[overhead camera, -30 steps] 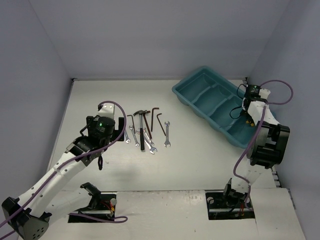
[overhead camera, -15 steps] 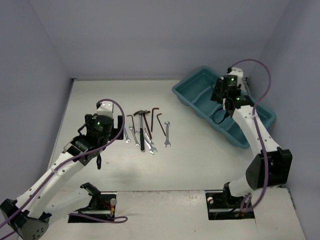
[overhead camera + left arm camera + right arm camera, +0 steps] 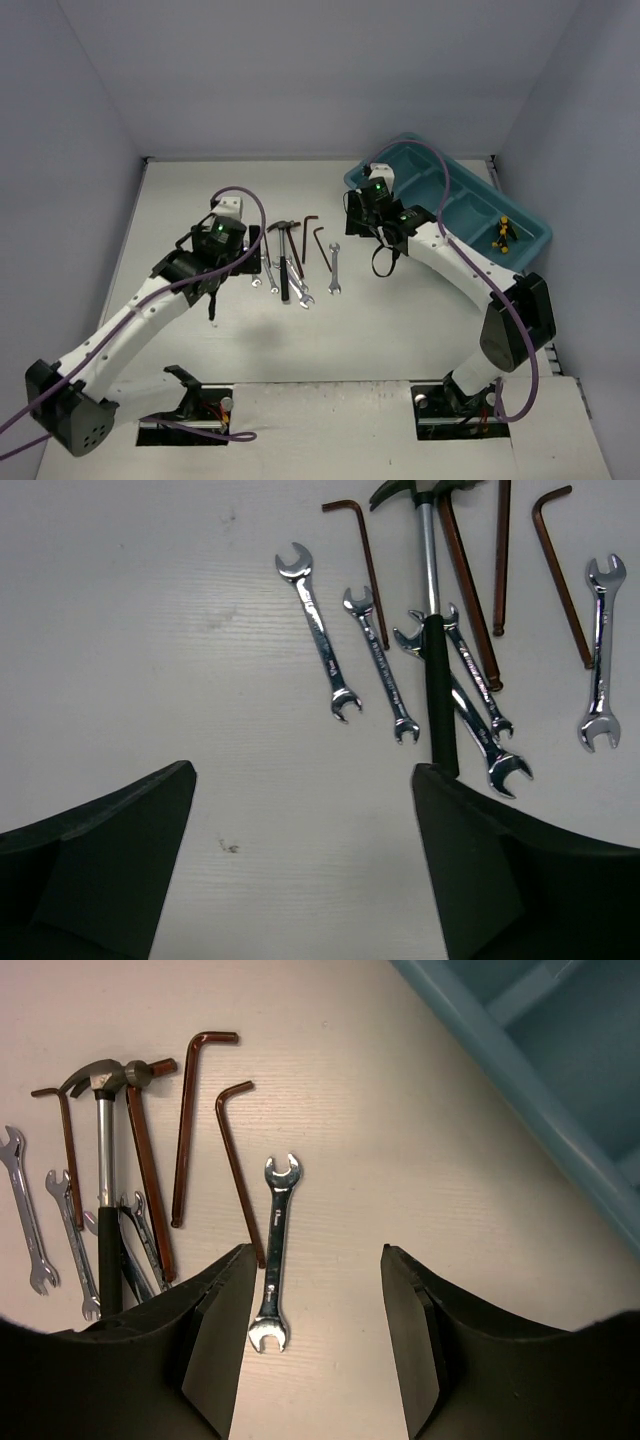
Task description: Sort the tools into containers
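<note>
While hovering over the loose tools [image 3: 290, 262] | right gripper [image 3: 317, 1260]: jaws apart, empty, above lone silver double-ended steel wrench [image 3: 272, 1250] flat on white table [image 3: 400, 320] | left gripper [image 3: 303, 780]: jaws wide, empty, near chrome wrench cluster [image 3: 380, 665] | teal plastic tray [image 3: 360, 190]: apart from wrench, one yellow-and-black tool [image 3: 503, 233] in end compartment | wrench judged light, stiff, slippery; pinch across middle of shank

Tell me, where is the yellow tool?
In the top view, the yellow tool lies inside the teal tray, in the compartment at its right end.
</note>
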